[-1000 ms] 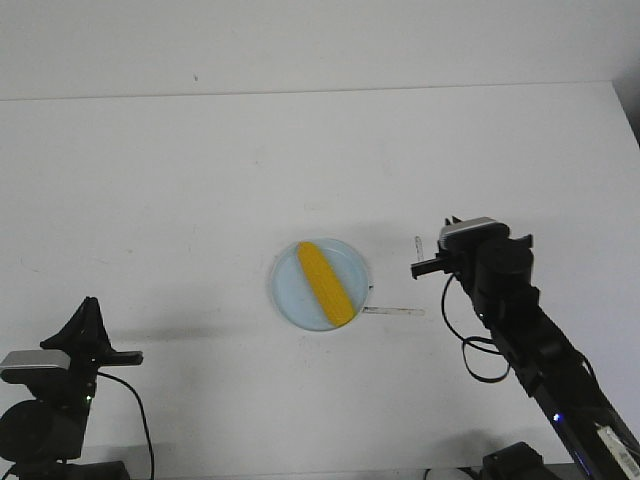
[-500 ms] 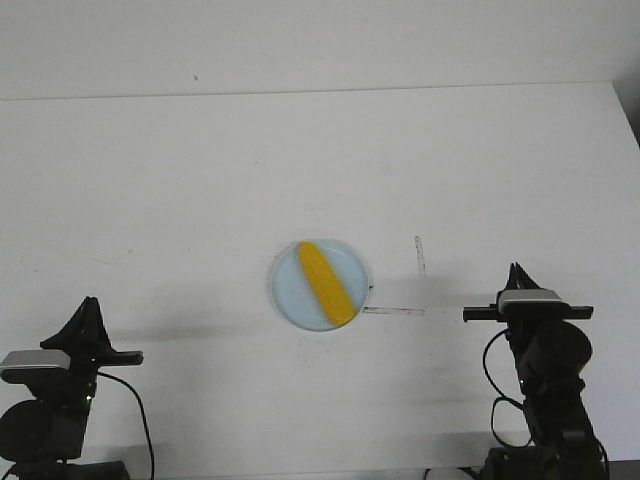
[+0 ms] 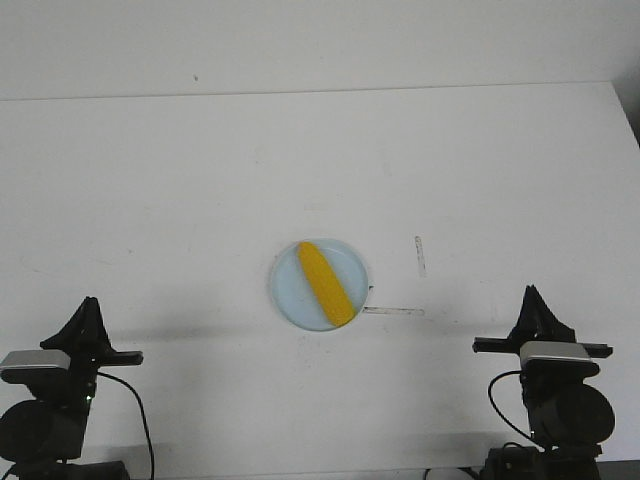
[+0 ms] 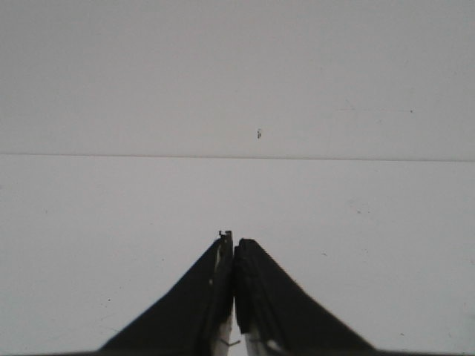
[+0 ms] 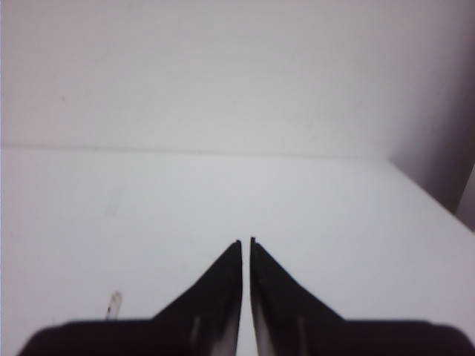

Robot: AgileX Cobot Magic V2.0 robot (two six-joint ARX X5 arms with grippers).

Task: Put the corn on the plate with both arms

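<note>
In the front view, the smooth bright yellow toy corn cob [image 3: 326,284] lies diagonally across the round, shallow, pale light-blue plastic plate [image 3: 287,293], which sits near the middle of the white surface [image 3: 180,190]. Two thin clear strips rest on the surface beside the plate's right side, one [image 3: 395,311] lying flat just off the rim and one [image 3: 420,256] a little farther out. The black left arm [image 3: 45,400] is folded low at the near left corner, its left pincer [image 3: 88,318] pointing away over the surface, well apart from the plate. The black right arm [image 3: 560,410] is folded the same way at the near right corner, its right pincer [image 3: 534,310] likewise aimed forward and clear of the plate. In the left wrist view, the left pincer [image 4: 234,241] is clenched with nothing between its black fingers [image 4: 215,297], which touch at the tips above bare surface. In the right wrist view, the right pincer [image 5: 246,242] is drawn together empty, only a hairline slit left between its fingers [image 5: 274,297].
</note>
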